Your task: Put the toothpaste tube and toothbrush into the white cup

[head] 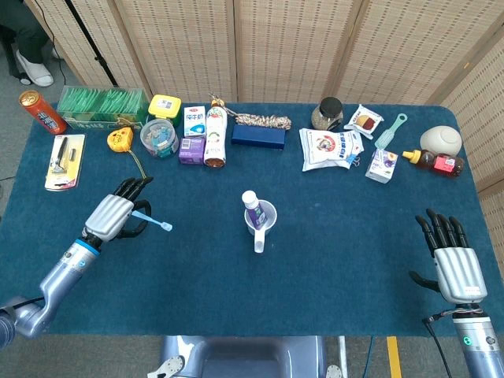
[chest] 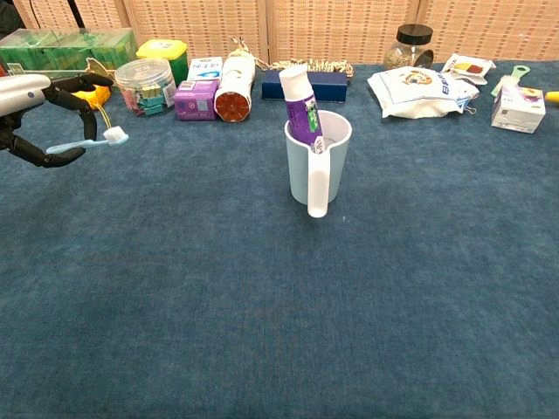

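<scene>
While left robot hand (head: 112, 216) grips toothbrush (chest: 87, 143), bristles jut rightward, off table.

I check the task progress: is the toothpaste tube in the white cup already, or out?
In. The toothpaste tube stands tilted inside the white cup, cap upward.

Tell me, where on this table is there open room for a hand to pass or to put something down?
The broad blue cloth between the white cup and the right hand is bare, as is the whole near strip in front of the cup. The stretch between the left hand, which holds the toothbrush, and the cup is free too. The far edge is crowded, from the green box to the sauce bottle.
</scene>
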`<state>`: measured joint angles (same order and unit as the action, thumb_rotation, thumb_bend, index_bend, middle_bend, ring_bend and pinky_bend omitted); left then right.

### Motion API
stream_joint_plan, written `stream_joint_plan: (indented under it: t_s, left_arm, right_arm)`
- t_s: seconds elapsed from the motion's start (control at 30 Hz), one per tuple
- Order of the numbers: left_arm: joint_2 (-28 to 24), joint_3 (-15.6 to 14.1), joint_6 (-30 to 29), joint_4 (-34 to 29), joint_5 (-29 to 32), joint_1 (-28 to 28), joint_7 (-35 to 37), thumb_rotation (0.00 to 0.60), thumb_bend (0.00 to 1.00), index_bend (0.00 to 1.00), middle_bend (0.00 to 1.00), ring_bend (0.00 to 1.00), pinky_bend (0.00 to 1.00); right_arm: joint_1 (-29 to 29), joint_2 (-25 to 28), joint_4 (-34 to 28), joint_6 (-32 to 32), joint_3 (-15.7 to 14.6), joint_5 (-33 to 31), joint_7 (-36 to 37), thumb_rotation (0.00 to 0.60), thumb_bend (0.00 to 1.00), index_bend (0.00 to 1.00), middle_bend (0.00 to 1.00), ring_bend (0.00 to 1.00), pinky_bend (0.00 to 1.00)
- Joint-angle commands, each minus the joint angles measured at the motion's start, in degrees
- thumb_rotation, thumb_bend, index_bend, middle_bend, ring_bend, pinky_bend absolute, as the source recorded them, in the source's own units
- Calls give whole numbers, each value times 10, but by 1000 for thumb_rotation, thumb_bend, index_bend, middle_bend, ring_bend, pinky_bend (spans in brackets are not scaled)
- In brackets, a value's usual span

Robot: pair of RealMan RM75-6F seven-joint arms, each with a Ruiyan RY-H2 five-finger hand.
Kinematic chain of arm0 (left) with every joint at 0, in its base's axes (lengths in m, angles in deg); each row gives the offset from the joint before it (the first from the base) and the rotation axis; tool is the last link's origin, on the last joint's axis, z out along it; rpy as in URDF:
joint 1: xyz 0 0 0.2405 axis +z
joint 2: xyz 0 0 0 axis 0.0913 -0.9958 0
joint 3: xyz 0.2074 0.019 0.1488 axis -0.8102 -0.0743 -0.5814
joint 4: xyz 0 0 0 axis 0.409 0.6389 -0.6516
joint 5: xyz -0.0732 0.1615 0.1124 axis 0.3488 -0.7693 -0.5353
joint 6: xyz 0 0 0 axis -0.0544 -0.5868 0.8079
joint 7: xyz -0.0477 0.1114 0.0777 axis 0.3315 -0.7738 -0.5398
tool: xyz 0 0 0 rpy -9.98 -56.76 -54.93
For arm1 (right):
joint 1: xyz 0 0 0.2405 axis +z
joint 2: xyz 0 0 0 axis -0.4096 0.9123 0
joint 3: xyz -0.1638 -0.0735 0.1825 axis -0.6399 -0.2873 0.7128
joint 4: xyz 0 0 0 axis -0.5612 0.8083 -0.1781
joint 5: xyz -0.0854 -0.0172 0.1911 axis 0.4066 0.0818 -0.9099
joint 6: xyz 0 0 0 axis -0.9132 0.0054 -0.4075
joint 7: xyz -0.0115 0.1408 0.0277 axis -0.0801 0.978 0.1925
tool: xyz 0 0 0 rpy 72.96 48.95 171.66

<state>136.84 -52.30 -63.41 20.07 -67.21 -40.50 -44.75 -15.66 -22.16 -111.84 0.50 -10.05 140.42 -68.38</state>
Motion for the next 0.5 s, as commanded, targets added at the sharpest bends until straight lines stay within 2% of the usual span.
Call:
stream_joint_plan:
  t_s: [0.03, 0.4, 0.5]
  left_arm:
    - [-10, 5, -7, -33, -4, -3, 55, 600, 478, 598, 0, 0, 0]
    - [26, 25, -51, -90, -20, -11, 213, 600, 474, 624, 0, 0, 0]
    - [46, 36, -58, -99, -17, -16, 226, 600, 473, 624, 0, 0, 0]
  right_arm:
    - [0, 0, 0, 0, 0, 0, 0, 600, 0, 0, 0, 0, 0]
    - [0, 1, 1, 0, 1, -1, 4, 600, 0, 0, 0, 0, 0]
    - [0, 2, 2, 0, 0, -1, 6, 600, 0, 0, 0, 0, 0]
